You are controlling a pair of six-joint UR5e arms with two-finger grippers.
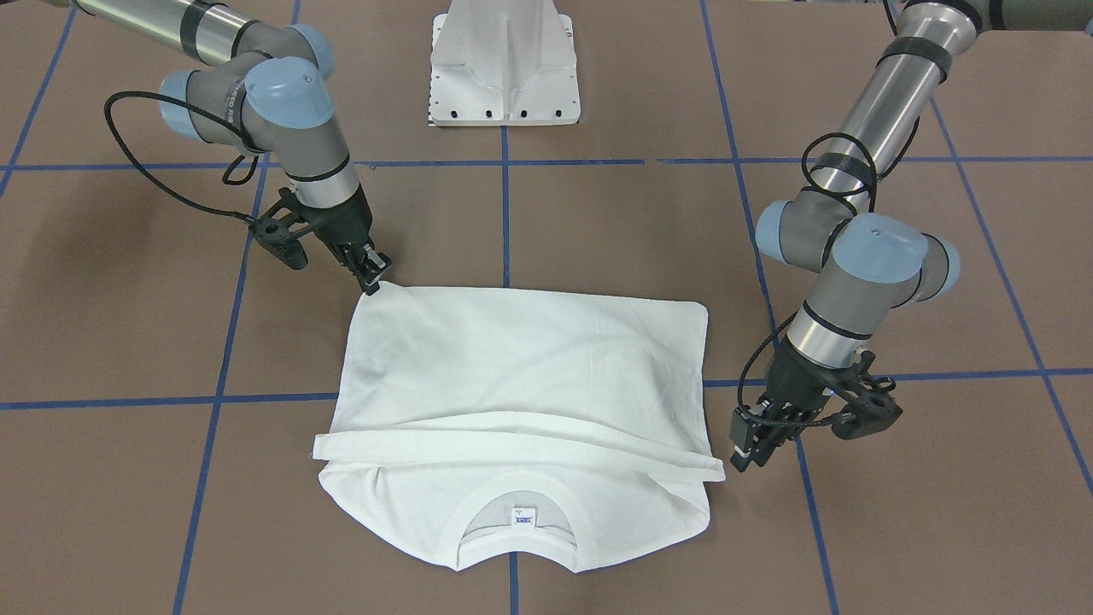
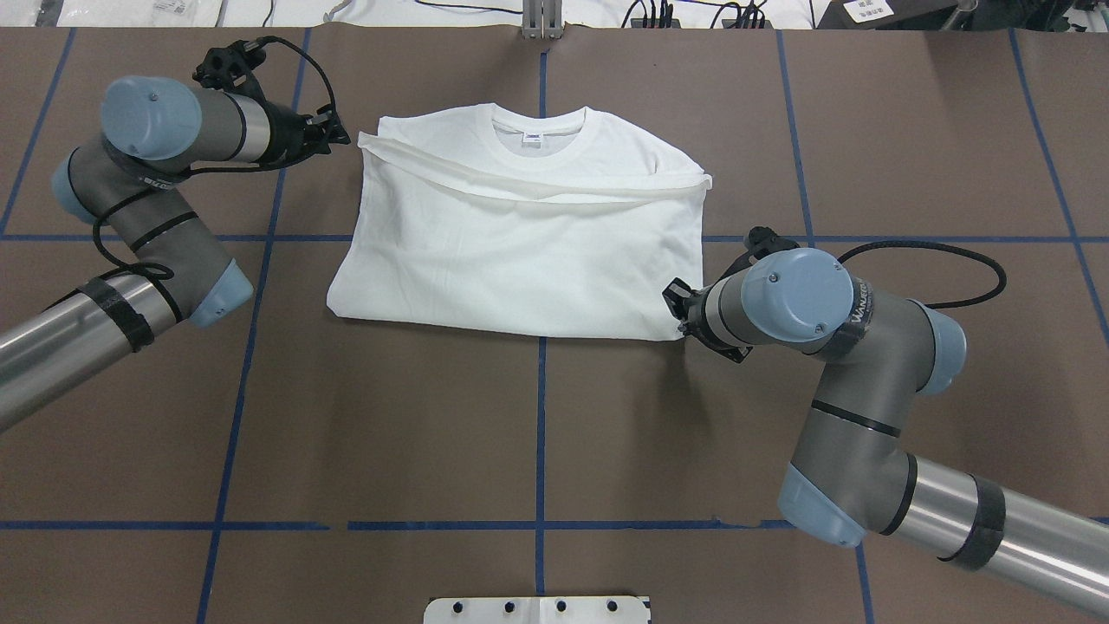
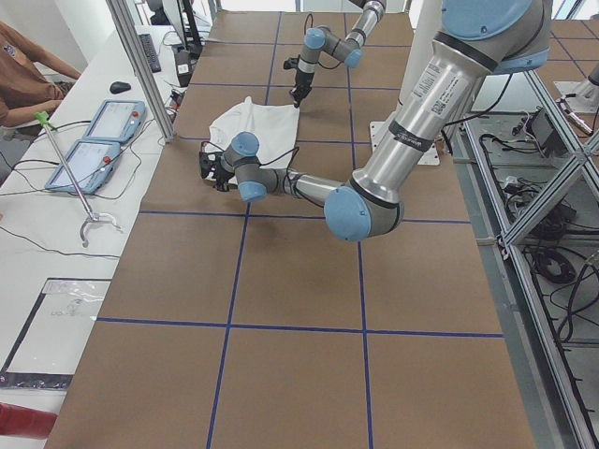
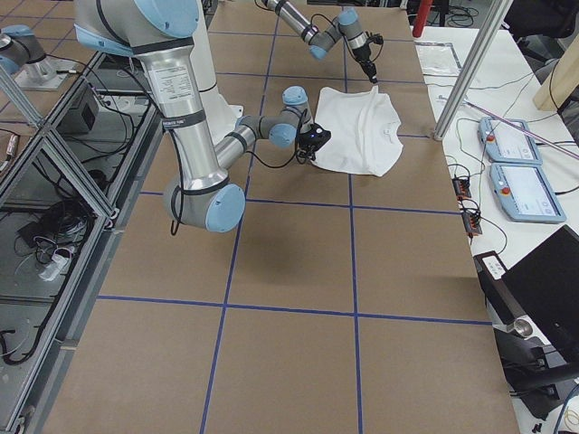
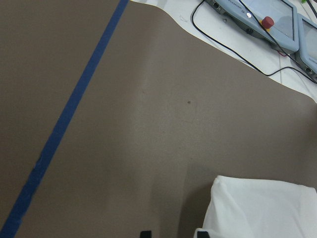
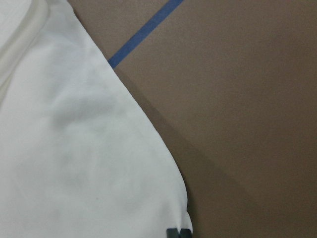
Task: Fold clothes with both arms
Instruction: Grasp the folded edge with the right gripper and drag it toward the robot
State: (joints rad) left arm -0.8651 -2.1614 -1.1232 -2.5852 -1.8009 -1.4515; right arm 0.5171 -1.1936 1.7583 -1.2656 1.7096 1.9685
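- The white T-shirt (image 1: 521, 359) lies flat in the middle of the brown table (image 1: 615, 222), between the two arms, on the side away from the white pedestal base (image 1: 505, 68).
- Its collar (image 1: 512, 495) and small neck label (image 1: 523, 517) face up at the end farthest from the robot. The hem end lies nearest the robot.
- A pleat of the body lies across the chest as a long band just below the collar. It runs from one side of the shirt to the other.
- The body is folded in to a rough rectangle with a few soft creases.
- The right gripper (image 1: 373, 278) sits at the hem corner on the robot's right. Its fingertips touch the cloth, and the corner rises to a small point at them.
- In the right wrist view only a sliver of the tips shows at the cloth's edge, so the fingers seem to be clenched on that corner.
- The left gripper (image 1: 741, 448) is low over the table just beside the band's end, on the robot's left near the shoulder.
- In the left wrist view its fingers stand apart with bare table between them. The shirt's edge lies close by one finger and is not grasped.
- Blue tape lines (image 1: 505, 213) divide the table into squares, and one runs under the shirt's middle.
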